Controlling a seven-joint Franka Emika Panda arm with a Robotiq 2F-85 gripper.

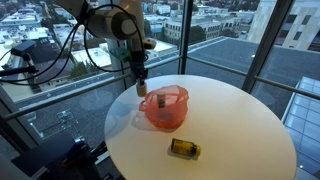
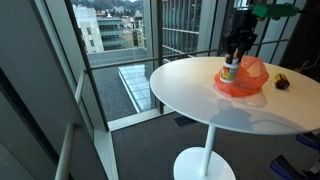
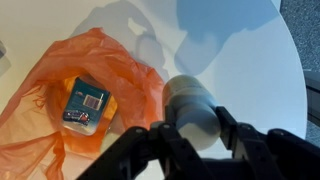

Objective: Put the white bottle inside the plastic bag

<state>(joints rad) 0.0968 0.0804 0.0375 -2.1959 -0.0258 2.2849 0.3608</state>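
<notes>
On the round white table [image 1: 250, 120], beside a glass wall over a city:

1. White bottle [image 3: 190, 102], the task's thing. It is pinched by its sides between the fingers [image 3: 245, 145] of the gripper [image 1: 141, 82], which are closed on it. It hangs lengthwise below the gripper and, as far as both exterior views show, clear of the tabletop. Judged reason for the hold: a side pinch leaves the free end pointing down, ready to go end-first into an opening.

2. Plastic bag [image 1: 168, 110], orange, thin and crumpled, with its mouth slumped open upward. In the wrist view it lies at nine o'clock of the bottle. The bottle hangs just beside the bag's rim, over bare table rather than over the mouth. Judged stage: the carry is nearly complete and the release not yet made. A short shift toward nine o'clock seems called for.

3. Teal box [image 3: 87, 105], lying flat in the bottom of the bag. It takes up part of the floor, so the bottle would likely land on or against it.

4. Small amber bottle [image 1: 185, 148], on its side at five o'clock of the bag in an exterior view. It lies well apart and does not obstruct.

Obstruction noted: the bag's near wall, loose folds between bottle and opening. Being light and unanchored, it may catch the bottle or slide away if nudged.
</notes>
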